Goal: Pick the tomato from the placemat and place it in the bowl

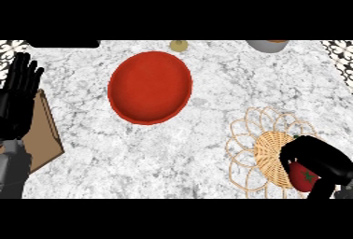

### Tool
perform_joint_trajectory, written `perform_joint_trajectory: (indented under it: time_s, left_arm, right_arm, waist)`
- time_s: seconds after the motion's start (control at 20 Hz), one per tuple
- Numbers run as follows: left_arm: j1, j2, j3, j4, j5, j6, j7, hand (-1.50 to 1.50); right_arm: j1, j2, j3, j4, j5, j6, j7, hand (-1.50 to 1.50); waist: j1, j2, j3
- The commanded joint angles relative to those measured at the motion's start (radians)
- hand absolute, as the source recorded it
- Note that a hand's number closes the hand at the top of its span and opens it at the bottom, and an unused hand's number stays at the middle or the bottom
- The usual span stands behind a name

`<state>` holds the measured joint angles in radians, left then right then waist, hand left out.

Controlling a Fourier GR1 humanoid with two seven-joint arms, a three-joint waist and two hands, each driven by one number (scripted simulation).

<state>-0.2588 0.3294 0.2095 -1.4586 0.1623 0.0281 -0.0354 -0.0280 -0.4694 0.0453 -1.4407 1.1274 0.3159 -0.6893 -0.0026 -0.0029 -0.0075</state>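
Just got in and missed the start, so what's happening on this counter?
The right robot hand is curled round a red tomato over the woven placemat at the counter's near right. The red bowl sits apart, further back toward the middle, with nothing in it yet. The left robot hand rests open at the left edge, fingers up, beside a brown board.

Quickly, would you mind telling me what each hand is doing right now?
Left hand: open, fingers straight up, resting at the view's left edge, holding nothing.
Right hand: shut on the tomato, over the woven placemat.
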Motion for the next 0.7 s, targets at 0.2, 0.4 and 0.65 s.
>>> perform_joint_trajectory:
  time_s: [0.2, 0.4, 0.65]
  left_arm:
    - [-0.031, -0.017, -0.02, -0.016, 0.002, -0.003, 0.007, 0.0]
    - [-0.03, 0.007, -0.008, -0.026, 0.006, -0.012, 0.041, 0.0]
    - [-0.028, -0.019, -0.024, -0.028, -0.025, 0.015, 0.031, 0.0]
  right_arm:
    - [-0.288, -0.025, -0.26, 0.305, 0.025, 0.084, 0.361, 1.5]
    - [-0.448, -0.045, -0.281, 0.552, 0.067, -0.043, 0.356, 1.5]
    - [-0.565, -0.083, -0.32, 0.63, 0.076, -0.159, 0.373, 1.5]
  waist:
    - [0.048, 0.021, 0.008]
    - [0.042, 0.014, 0.01]
    - [0.024, 0.009, 0.009]
